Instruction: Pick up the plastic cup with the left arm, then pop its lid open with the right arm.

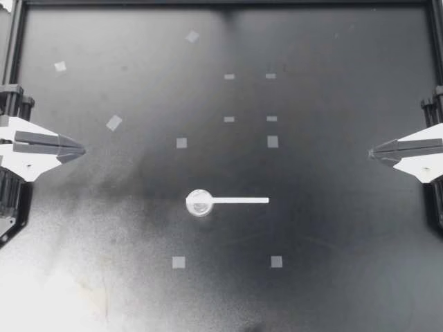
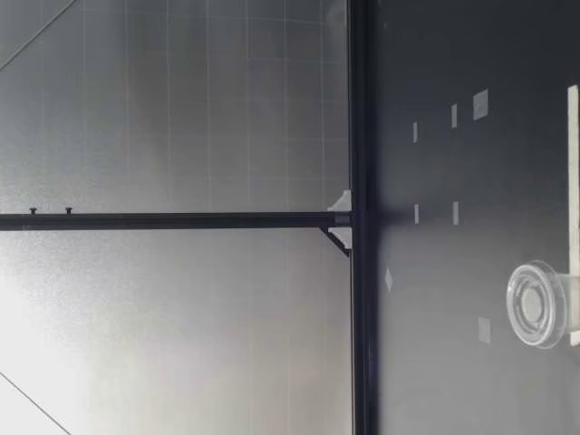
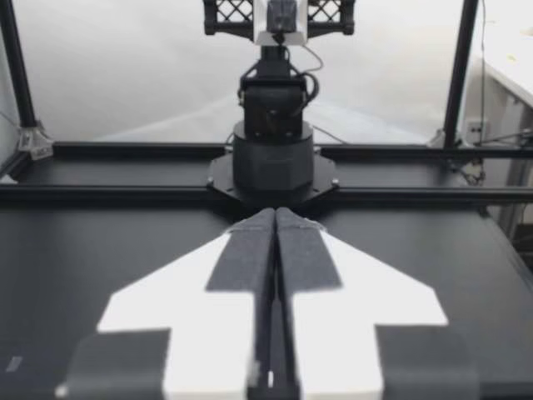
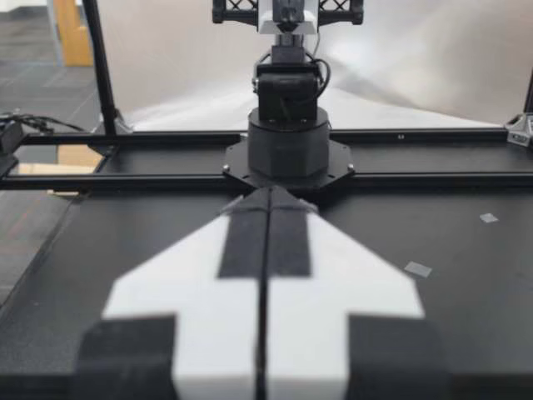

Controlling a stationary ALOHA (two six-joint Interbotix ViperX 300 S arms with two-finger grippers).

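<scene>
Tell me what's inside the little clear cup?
The clear cup looks empty; only the black table and the white stick's end show there. The white stick meets its rim; whether its end slips underneath, I cannot tell.

Black table [image 1: 332, 214] with clear cup, white stick, tape squares [image 1: 178, 262]

The top view cuts both arms off at its sides, so only the front of my left claw [image 1: 79, 149] and my right claw [image 1: 374, 151] shows. In the low view the clear cup and the white stick run out of the frame. The cup looks empty. Glare washes out the bench [image 1: 69, 297] nearby. In each wrist view the claw's near end is blurred and cropped.
</scene>
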